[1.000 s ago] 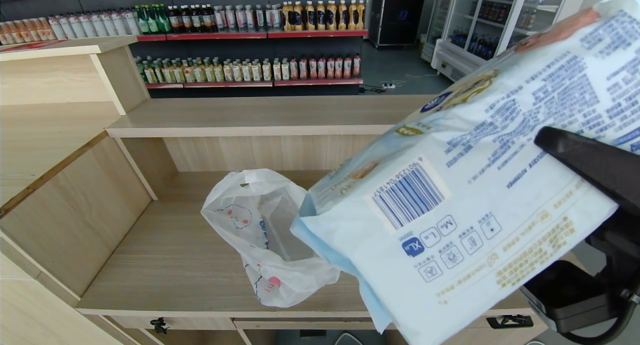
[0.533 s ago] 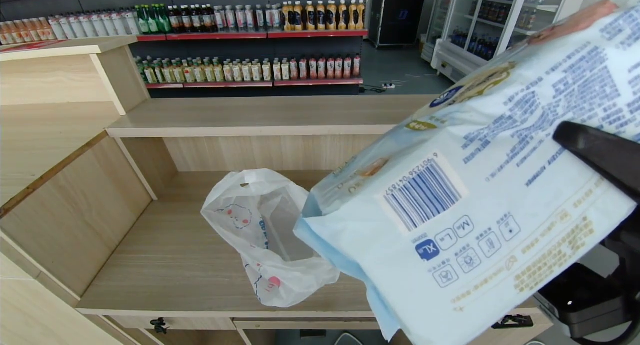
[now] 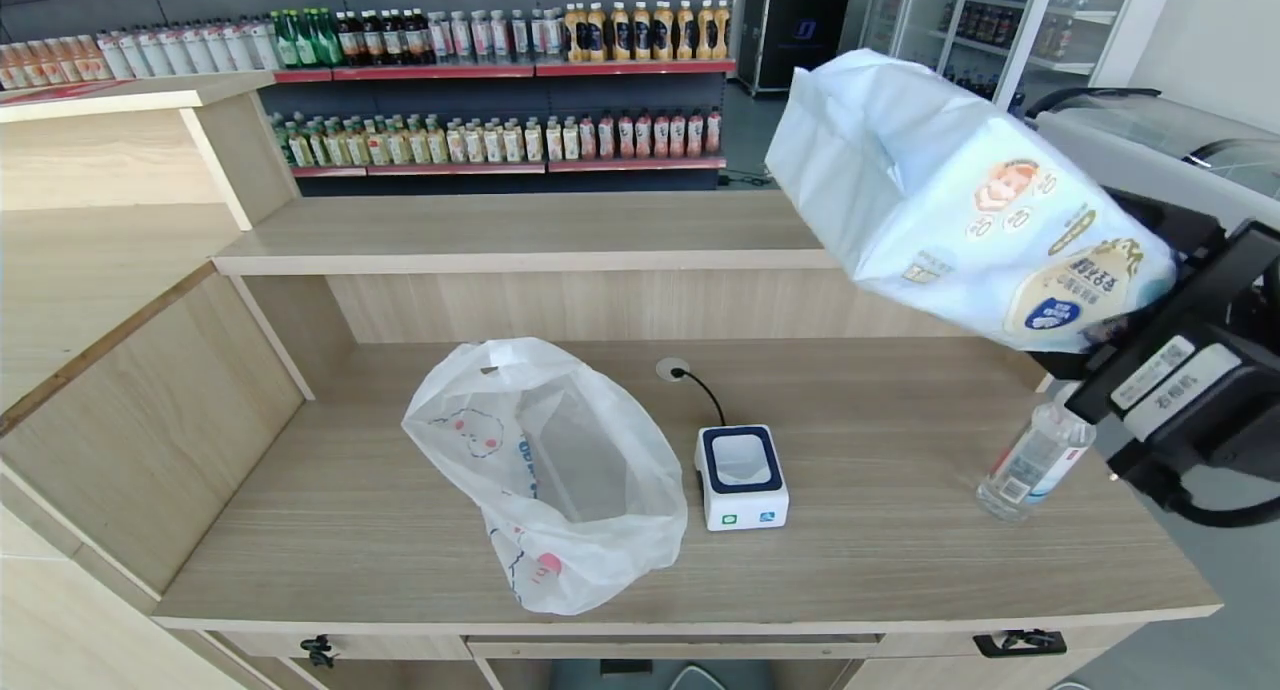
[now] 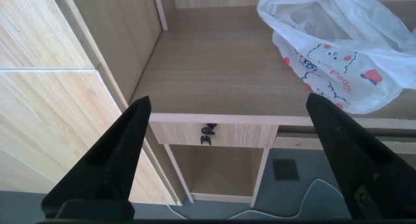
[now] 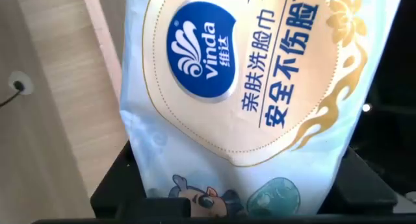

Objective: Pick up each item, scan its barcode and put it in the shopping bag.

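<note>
My right gripper (image 3: 1125,328) is shut on one end of a large white and pale blue tissue pack (image 3: 960,205), held tilted in the air above the counter's right side. Up close, the pack (image 5: 247,87) sits between the gripper's dark fingers (image 5: 116,185). An open white plastic shopping bag (image 3: 545,470) with cartoon prints lies on the counter's middle. Beside it on the right stands a small white barcode scanner (image 3: 742,475). A clear plastic bottle (image 3: 1035,450) stands at the counter's right end. My left gripper (image 4: 224,165) is open and empty, off the counter's front edge near the bag (image 4: 338,49).
The wooden counter (image 3: 880,560) has a raised back ledge (image 3: 520,235) and a side wall (image 3: 150,410) on the left. The scanner's black cable (image 3: 705,390) runs to a hole in the top. Drink shelves line the room behind.
The tissue pack has swung back, away from the camera, its barcode side turned away. The scanner and the bottle have come into sight.
</note>
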